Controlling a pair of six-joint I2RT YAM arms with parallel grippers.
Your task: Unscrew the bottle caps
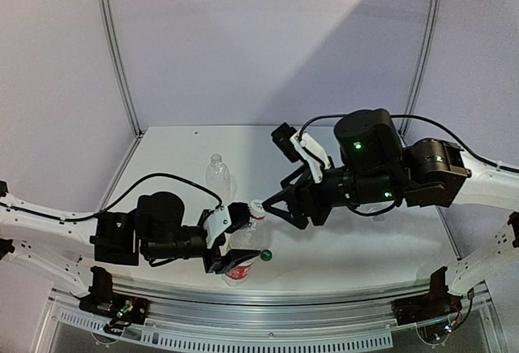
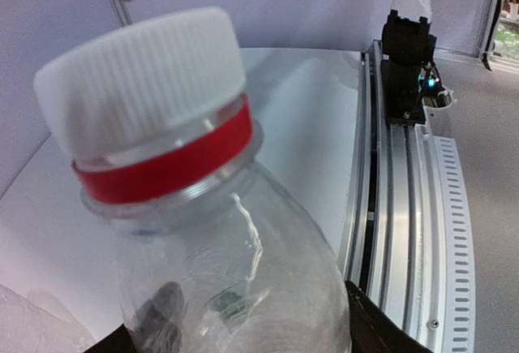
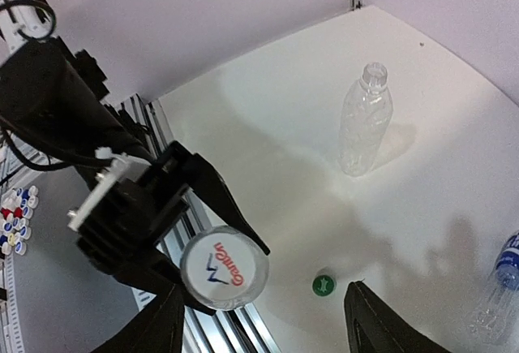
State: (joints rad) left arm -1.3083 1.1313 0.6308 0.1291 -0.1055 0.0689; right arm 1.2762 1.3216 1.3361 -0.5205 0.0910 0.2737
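My left gripper (image 1: 232,239) is shut on a clear bottle with a red label (image 1: 241,264), held tilted above the table's front edge. In the left wrist view the bottle (image 2: 243,272) fills the frame, its white cap (image 2: 146,69) seated above a red ring, with the left gripper (image 2: 243,341) at its body. My right gripper (image 1: 277,209) is open just right of the white cap (image 1: 257,206). From the right wrist, the white cap (image 3: 224,268) lies between the spread fingers, close to the left one (image 3: 154,329), untouched. A loose green cap (image 3: 323,285) lies on the table.
An uncapped clear bottle (image 1: 217,176) stands at mid-table, also seen as the bottle (image 3: 365,118) from the right wrist. A blue-labelled bottle (image 3: 501,288) lies at the right. Aluminium rails (image 2: 405,231) run along the front edge. Several spare caps (image 3: 16,215) sit beyond the rail.
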